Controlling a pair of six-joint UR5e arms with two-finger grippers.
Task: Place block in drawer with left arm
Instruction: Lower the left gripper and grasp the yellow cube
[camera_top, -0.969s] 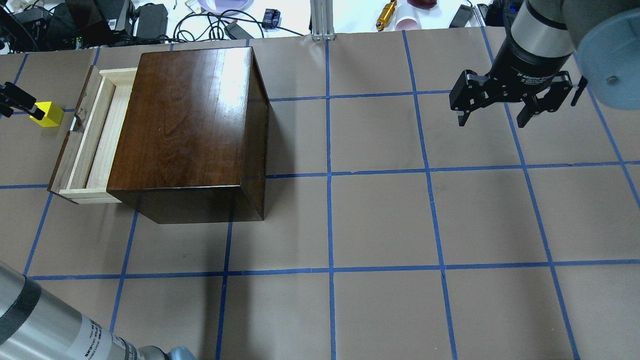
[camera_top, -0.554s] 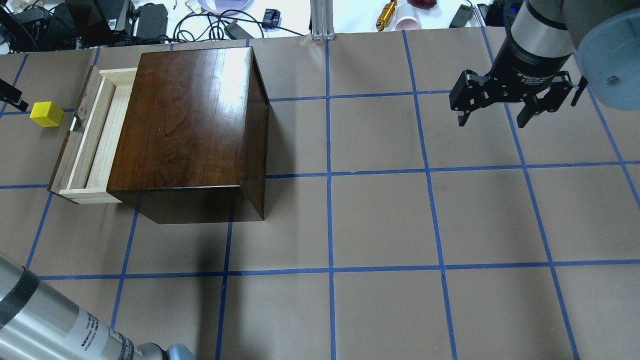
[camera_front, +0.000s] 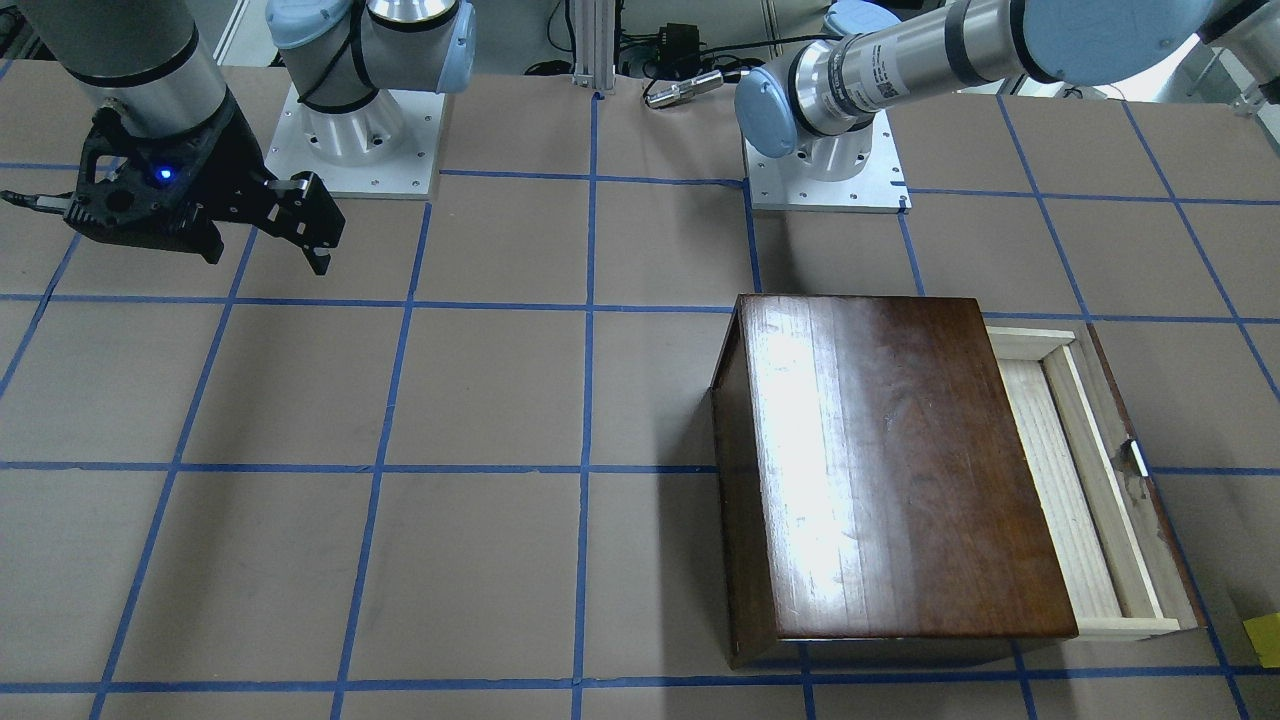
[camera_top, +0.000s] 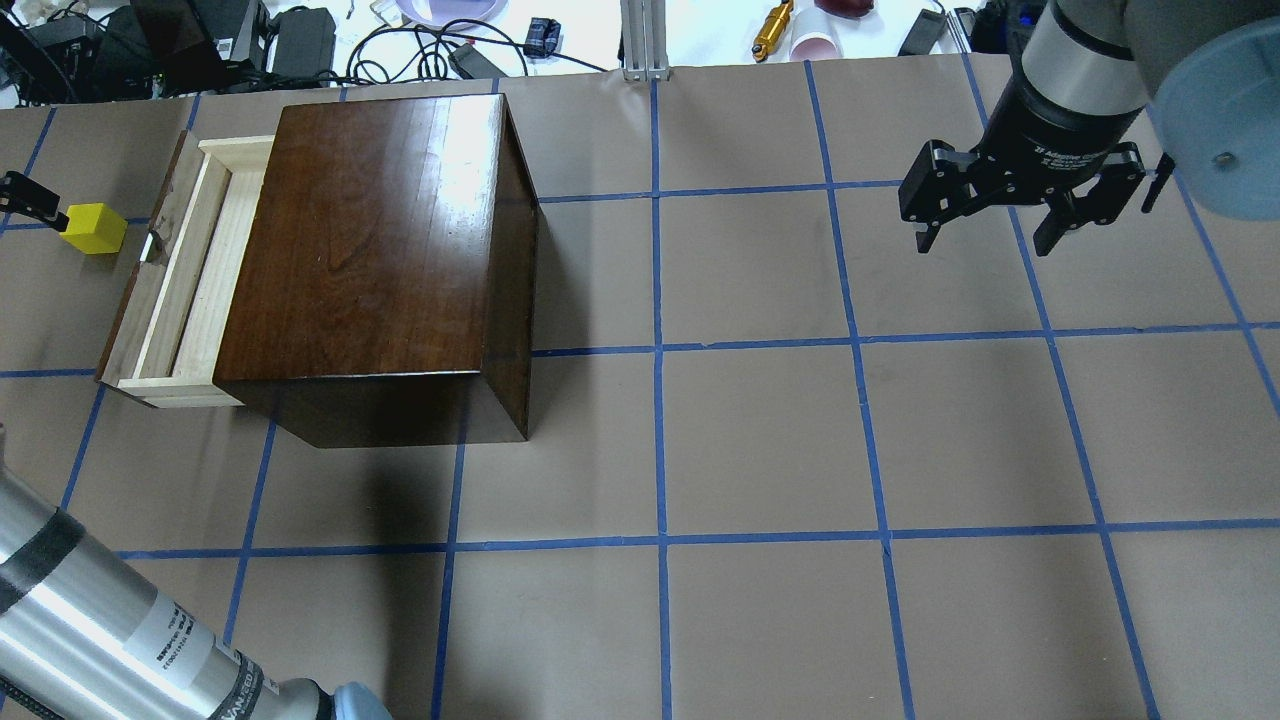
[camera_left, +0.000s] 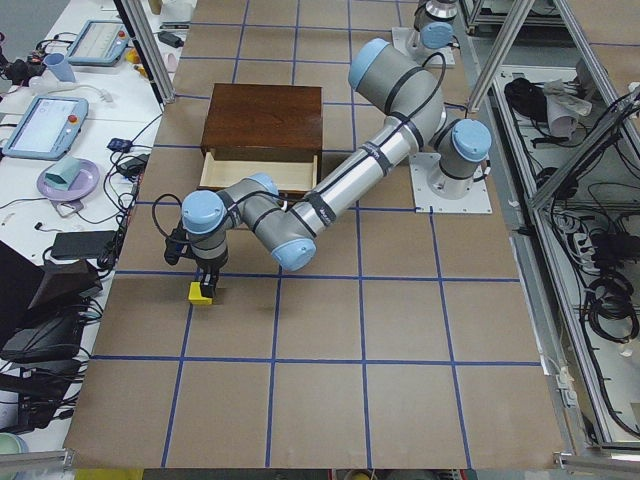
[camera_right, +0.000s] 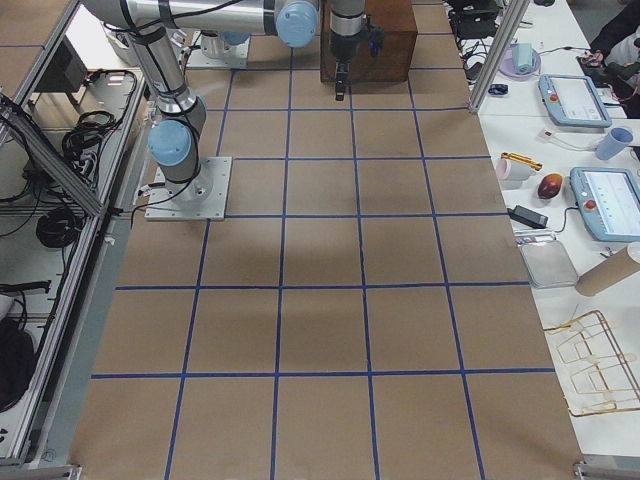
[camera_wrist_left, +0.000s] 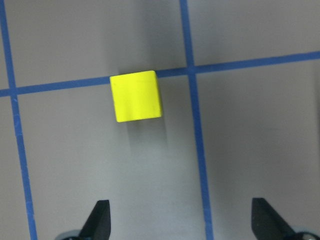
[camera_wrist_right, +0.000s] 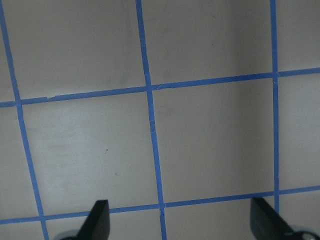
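Moved: left gripper (camera_wrist_left: 182, 220) back beside the block (camera_top: 93, 228) | left gripper: fingers spread wide, holding nothing | block: on table (camera_top: 760, 440), far left of overhead view, just outside pulled-out drawer (camera_top: 160, 300) | right gripper (camera_top: 985, 243): spread wide, upper right

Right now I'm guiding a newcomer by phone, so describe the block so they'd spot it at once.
Find the big glossy dark-brown box; its pale wooden drawer is pulled out sideways. Just beyond the drawer's front, on a blue tape line, sits the block: a small cube, the only bright yellow thing there.
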